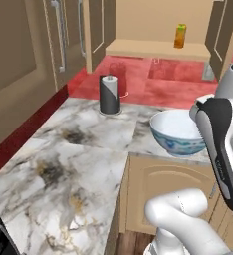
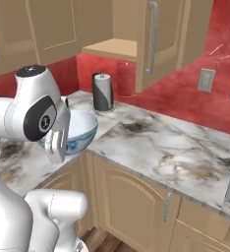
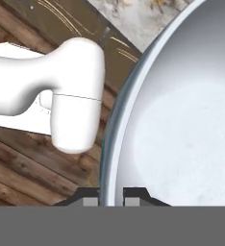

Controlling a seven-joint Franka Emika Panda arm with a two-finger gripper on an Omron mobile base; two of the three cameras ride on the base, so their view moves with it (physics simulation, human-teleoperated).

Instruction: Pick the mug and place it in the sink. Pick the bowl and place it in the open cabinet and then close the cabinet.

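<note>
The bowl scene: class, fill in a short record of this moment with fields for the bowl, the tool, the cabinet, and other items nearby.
bowl: white with blue pattern, raised over the marble counter's edge
tool: shut on the bowl's rim, one fingertip outside, one inside
cabinet: tan wall cabinet, door open, plain shelf showing
on shelf: small orange bottle
on counter: paper towel roll on a dark holder, by the red backsplash
</note>
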